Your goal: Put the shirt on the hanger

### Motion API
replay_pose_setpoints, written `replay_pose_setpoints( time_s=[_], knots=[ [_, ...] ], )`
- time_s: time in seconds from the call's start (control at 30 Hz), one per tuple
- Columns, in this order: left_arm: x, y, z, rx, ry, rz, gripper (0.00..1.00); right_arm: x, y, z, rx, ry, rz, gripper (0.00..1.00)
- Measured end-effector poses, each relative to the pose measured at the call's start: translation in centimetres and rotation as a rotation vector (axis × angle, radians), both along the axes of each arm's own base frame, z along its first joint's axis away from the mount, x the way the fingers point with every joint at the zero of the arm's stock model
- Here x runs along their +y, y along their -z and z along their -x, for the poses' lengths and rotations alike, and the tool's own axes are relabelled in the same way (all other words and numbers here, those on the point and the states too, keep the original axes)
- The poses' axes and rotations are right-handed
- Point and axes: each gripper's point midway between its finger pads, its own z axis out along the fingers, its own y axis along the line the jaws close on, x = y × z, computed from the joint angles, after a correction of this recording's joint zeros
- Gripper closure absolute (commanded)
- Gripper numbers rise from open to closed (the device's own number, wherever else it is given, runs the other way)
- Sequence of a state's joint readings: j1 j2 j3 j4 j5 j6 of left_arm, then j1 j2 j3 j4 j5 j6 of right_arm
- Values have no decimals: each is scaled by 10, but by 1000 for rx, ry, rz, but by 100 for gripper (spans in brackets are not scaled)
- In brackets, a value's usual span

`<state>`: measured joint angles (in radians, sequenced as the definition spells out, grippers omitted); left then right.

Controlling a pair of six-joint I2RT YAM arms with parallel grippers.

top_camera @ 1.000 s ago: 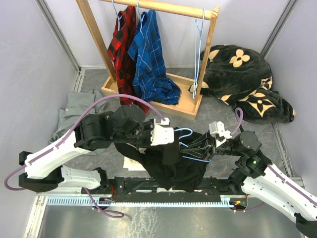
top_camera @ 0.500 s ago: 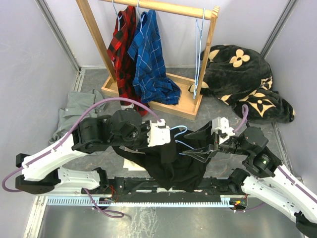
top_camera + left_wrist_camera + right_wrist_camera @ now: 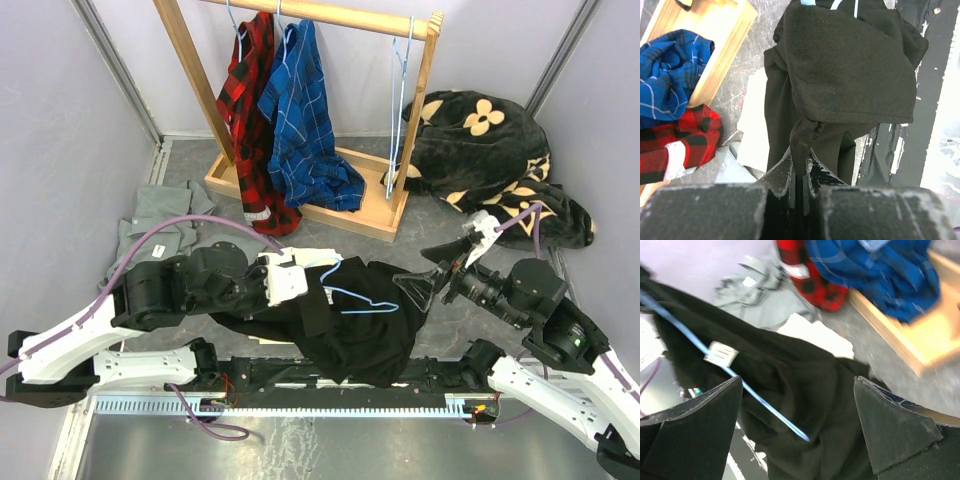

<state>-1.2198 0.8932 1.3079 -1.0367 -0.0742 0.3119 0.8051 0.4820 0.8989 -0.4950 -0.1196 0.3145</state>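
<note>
The black shirt (image 3: 360, 325) lies bunched on the table's near middle, with its white label (image 3: 722, 354) showing. Partly tucked into it, the light-blue wire hanger (image 3: 352, 298) rests across its top, and the wire (image 3: 747, 385) disappears into a fold. My left gripper (image 3: 308, 292) is shut on a pinched fold of the shirt (image 3: 850, 75) at its left edge, the fabric squeezed between the jaws (image 3: 800, 165). My right gripper (image 3: 420, 272) hovers just right of the shirt, wide open (image 3: 797, 425) and holding nothing.
A wooden rack (image 3: 385, 218) at the back holds a red plaid shirt (image 3: 250, 100), a blue plaid shirt (image 3: 300, 110) and spare blue hangers (image 3: 400, 110). A black flowered blanket (image 3: 490, 165) lies back right, a grey shirt (image 3: 160, 215) at the left, white paper (image 3: 755, 125) under the shirt.
My right gripper opened, let go of the hanger and drew back to the right. My left arm pulled the shirt leftward, and the hanger now lies on the fabric.
</note>
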Motion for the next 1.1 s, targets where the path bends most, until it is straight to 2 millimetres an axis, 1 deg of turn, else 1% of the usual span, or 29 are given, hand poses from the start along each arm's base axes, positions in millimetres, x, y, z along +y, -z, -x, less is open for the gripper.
replay_pose_setpoints(
  time_s=[0.07, 0.17, 0.3, 0.37, 0.5, 0.7, 0.8, 0.93, 1.1],
  knots=[
    [6, 5, 2, 12, -18, 6, 97, -12, 18, -8, 102, 104, 23, 1],
    [11, 10, 3, 24, -40, 10, 97, -24, 51, -14, 257, 221, 69, 1],
    [15, 16, 3, 36, -67, 15, 97, -35, 91, -13, 433, 338, 97, 1],
    [16, 19, 3, 41, -71, 11, 97, -39, 104, -11, 482, 372, 94, 1],
    [17, 24, 1, 40, -89, 0, 97, -43, 122, -7, 538, 404, 65, 1],
    [16, 23, 0, 37, -93, 5, 97, -45, 134, -6, 587, 443, 40, 1],
    [16, 23, 0, 38, -90, 7, 97, -45, 141, -7, 609, 458, 73, 1],
    [17, 22, 2, 40, -84, 15, 97, -46, 156, -9, 649, 485, 148, 1],
    [16, 21, 4, 49, -72, 20, 97, -55, 172, -8, 706, 547, 260, 1]
  ],
)
